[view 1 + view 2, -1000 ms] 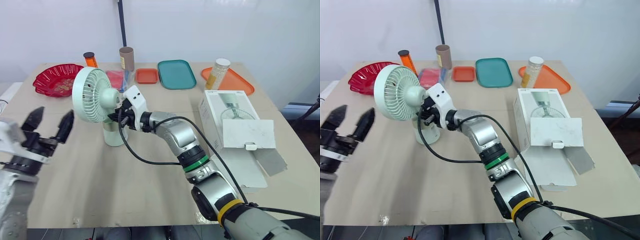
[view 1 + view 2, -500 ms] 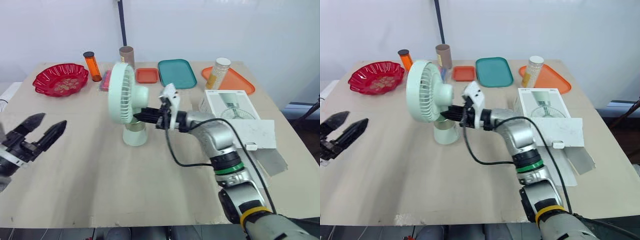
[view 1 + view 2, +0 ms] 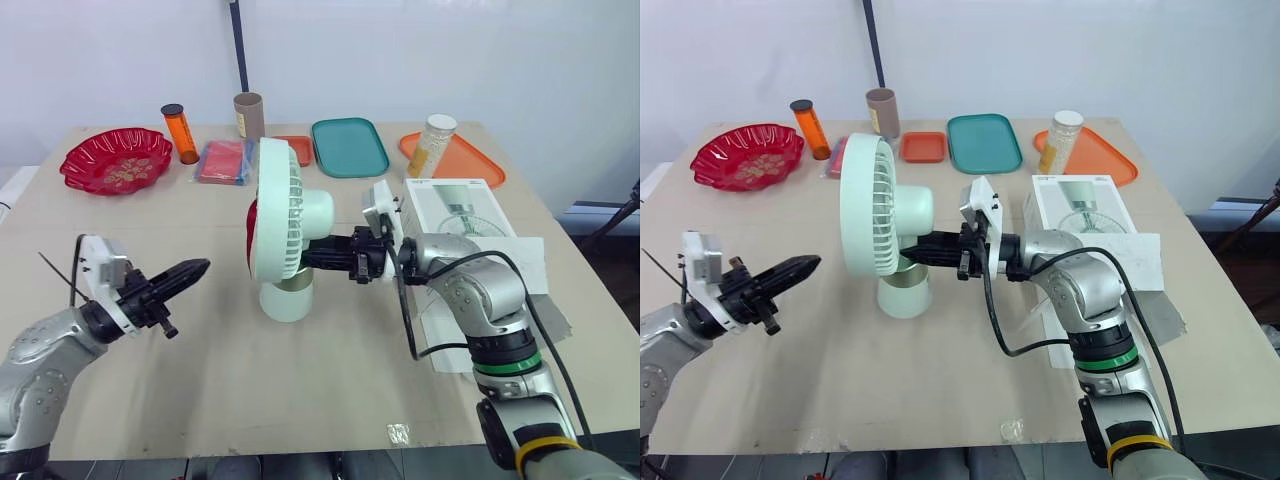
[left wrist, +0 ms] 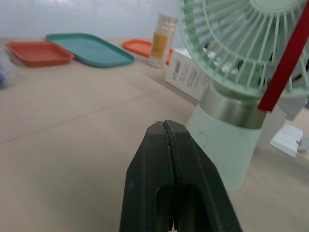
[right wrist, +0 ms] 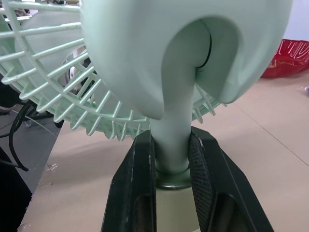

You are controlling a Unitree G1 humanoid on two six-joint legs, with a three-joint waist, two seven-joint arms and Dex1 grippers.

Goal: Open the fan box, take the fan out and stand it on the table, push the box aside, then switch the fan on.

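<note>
i'd swung the fan [image 3: 285,225] to mid counter [image 3: 200,400], held up in the air, right hand [image 3: 306,262] clamped on its neck. left hand [image 3: 195,267] had closed, empty, pointing at the base; probably switch-on next.

Bright, even indoor light, soft faint shadows on the table [image 3: 200,380] under the fan [image 3: 285,225]

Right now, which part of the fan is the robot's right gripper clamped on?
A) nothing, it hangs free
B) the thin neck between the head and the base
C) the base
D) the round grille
B: the right gripper has one black finger pressed on each side of the neck of the fan, just above the base.
</note>
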